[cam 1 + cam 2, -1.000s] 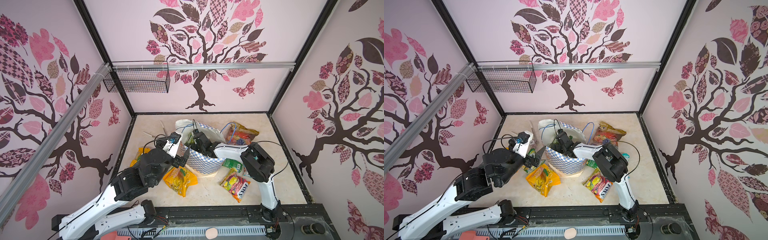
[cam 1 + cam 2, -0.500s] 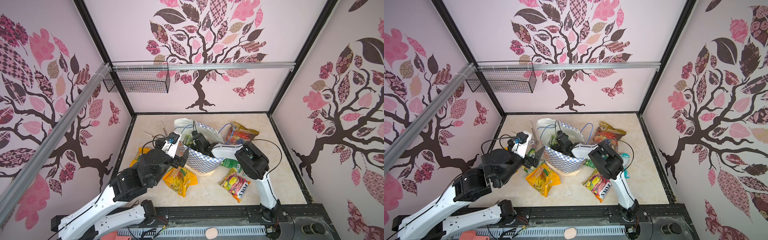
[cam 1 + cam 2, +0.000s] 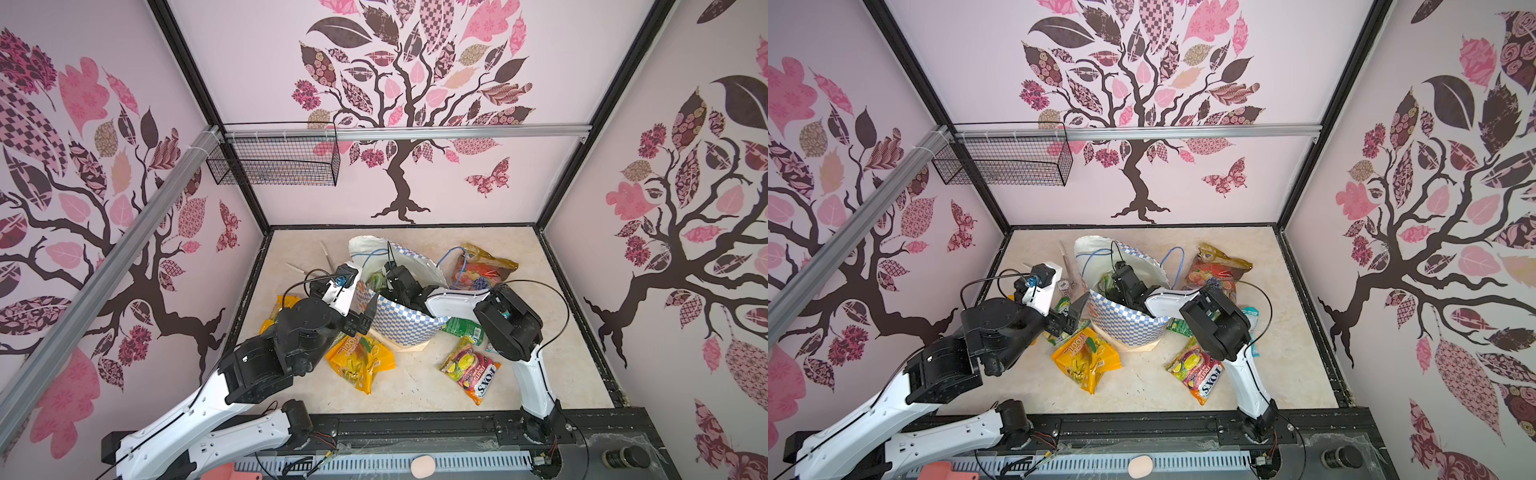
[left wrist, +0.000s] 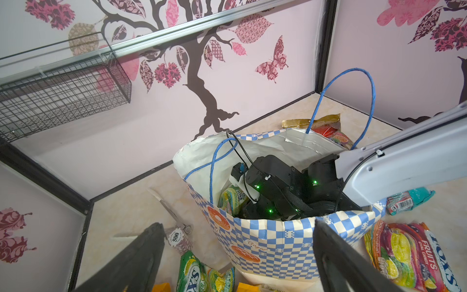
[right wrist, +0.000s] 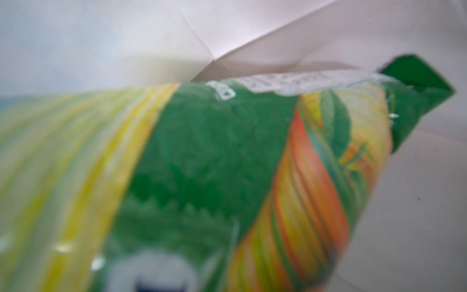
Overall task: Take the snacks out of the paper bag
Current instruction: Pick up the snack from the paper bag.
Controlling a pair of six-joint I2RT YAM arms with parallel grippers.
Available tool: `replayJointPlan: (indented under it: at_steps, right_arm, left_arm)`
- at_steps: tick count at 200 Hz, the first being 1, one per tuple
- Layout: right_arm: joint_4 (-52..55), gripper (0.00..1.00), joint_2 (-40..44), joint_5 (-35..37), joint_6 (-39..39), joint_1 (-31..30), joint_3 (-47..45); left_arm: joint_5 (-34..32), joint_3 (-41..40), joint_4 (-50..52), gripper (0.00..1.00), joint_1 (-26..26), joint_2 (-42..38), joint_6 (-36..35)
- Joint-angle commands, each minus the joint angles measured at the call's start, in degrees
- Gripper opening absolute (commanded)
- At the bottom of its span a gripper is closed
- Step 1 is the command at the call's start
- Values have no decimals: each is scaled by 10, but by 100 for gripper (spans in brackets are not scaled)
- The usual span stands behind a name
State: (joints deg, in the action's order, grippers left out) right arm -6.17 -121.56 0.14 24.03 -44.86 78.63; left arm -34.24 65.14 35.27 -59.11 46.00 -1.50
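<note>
Pushed deeper into the paper bag (image 3: 405, 324) onto a green packet (image 5: 202, 151), right claw (image 4: 250, 208) closure impossible to tell, left claw (image 4: 235, 225) spread apart beside the bag, lift-out probably next.

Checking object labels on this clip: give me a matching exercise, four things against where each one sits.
Things:
1. FOX'S fruits packet
2. gold-topped packet
3. green packet
4. wire basket

Places:
A. hung up against the back wall
B. inside the paper bag
C. flat on the table, on the bag's near side
D. on the table beyond the bag, toward the back wall

Pairs: 1-C, 2-D, 3-B, 4-A
</note>
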Motion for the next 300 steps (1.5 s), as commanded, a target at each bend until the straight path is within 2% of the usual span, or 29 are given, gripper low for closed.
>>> replayJointPlan:
  at_steps: [1, 71, 136, 263, 300]
  right_arm:
    - [12, 0, 66, -1, -2, 1, -4]
    - [15, 0, 153, 10, -6, 5, -22]
    - [7, 0, 210, -26, 48, 26, -22]
    - [65, 0, 341, 39, 38, 30, -51]
    - [70, 0, 377, 37, 34, 30, -40]
  left_arm:
    - [1, 10, -3, 93, 3, -3, 3]
    - [1, 9, -6, 93, 4, 0, 4]
    - [10, 14, 3, 93, 4, 3, 6]
    - [22, 22, 0, 93, 5, 14, 9]
    - [29, 26, 0, 93, 5, 20, 9]
